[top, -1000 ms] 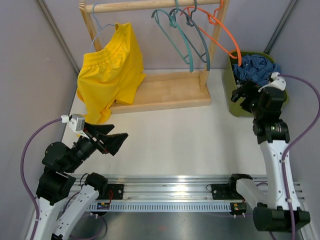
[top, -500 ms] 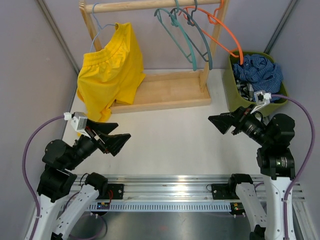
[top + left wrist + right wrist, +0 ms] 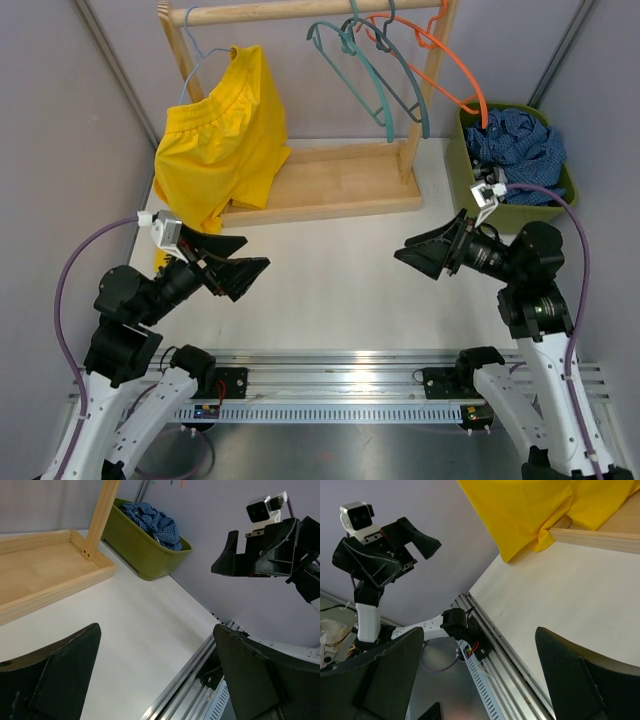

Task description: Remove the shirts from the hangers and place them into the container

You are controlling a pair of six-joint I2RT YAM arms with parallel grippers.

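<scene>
Left gripper: the left gripper (image 3: pixel 256 250) has its fingers spread wide with nothing between them; it is raised over the left side of the white tabletop (image 3: pixel 330 290), pointing right
Right gripper: the right gripper (image 3: pixel 402 250) has its fingers spread wide and holds nothing; it is raised right of centre, pointing left at the left gripper
Gap between grippers: well apart, with only tabletop below
Container position: the olive-green rectangular plastic bin (image 3: pixel 460 165) sits at the far right of the tabletop, behind and to the right of the right gripper, well apart from the left gripper
Container long axis: judged to run from the near edge toward the far edge
Shirt in view: the blue fine-check button-up shirt (image 3: pixel 520 140) lies bundled inside the bin, heaped above the rim
Other shirts: a dark-and-light patch shows under the blue bundle; cannot tell which garment it is
Hangers: the thin orange curved hanger (image 3: pixel 452 72), the thin grey curved hanger (image 3: pixel 408 85) and the thin teal curved hanger (image 3: pixel 362 80) hang bare at the right end of the pale wooden rail (image 3: pixel 300 10)
Non-task item: the bright yellow garment (image 3: pixel 220 140) hangs at the left end of the rail, beyond the left gripper
Nearer arm: right, for both bin and hangers
Task status (judgement): no task shirt hangs on a hanger, so the task appears not yet complete
</scene>
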